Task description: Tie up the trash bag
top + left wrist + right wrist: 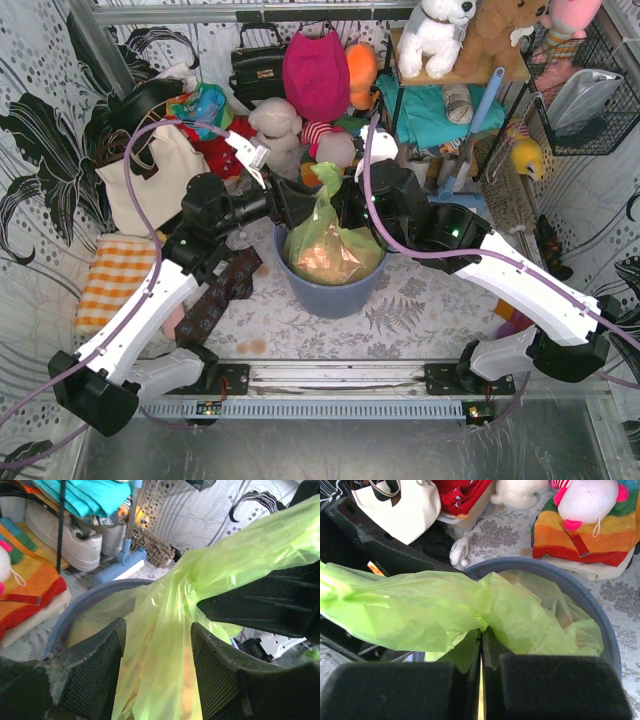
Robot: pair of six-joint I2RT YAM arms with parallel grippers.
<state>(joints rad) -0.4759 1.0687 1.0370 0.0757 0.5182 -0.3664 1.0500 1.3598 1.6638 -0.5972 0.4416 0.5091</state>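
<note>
Top view is showing the thin translucent lime-green plastic trash bag [330,240] sitting inside the round blue-grey plastic bin [330,297] at table centre, with both arms meeting over it; finger detail is hidden there. The right wrist view is supplying it: the right gripper [481,636] is clamped tight on a fold of the bag's film just above the bin's rim. The left wrist view is showing the left gripper [157,626] with jaws standing apart, straddling the film (no pinch evident). The bag is standing mouth-up; its gathered neck is rising above the rim, long axis running from the bin toward the table's far side, tip pointing away from the arm bases.
</note>
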